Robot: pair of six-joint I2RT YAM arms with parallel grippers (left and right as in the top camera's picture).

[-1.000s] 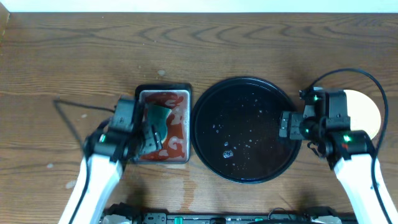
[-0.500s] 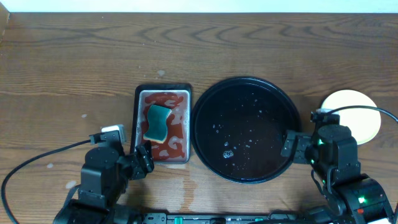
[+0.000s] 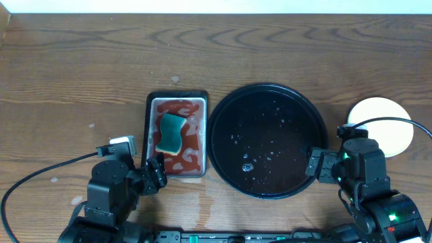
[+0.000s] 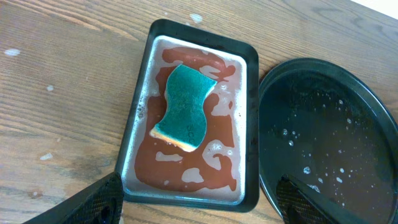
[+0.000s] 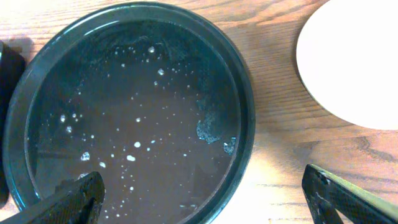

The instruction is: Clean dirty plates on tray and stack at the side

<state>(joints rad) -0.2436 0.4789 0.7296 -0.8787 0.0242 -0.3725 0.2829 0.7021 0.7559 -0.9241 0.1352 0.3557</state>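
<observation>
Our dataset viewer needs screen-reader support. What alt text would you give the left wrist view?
A green sponge lies in reddish liquid inside a small rectangular metal tray on a wooden table. The round black tray, wet with droplets, sits just right of it, partly cut off. The left gripper, open and empty, shows at the bottom corners.

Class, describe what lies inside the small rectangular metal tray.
A green sponge lies in shallow reddish liquid inside the metal tray; bare patches of its floor show. Whatever is under the sponge is hidden.
</observation>
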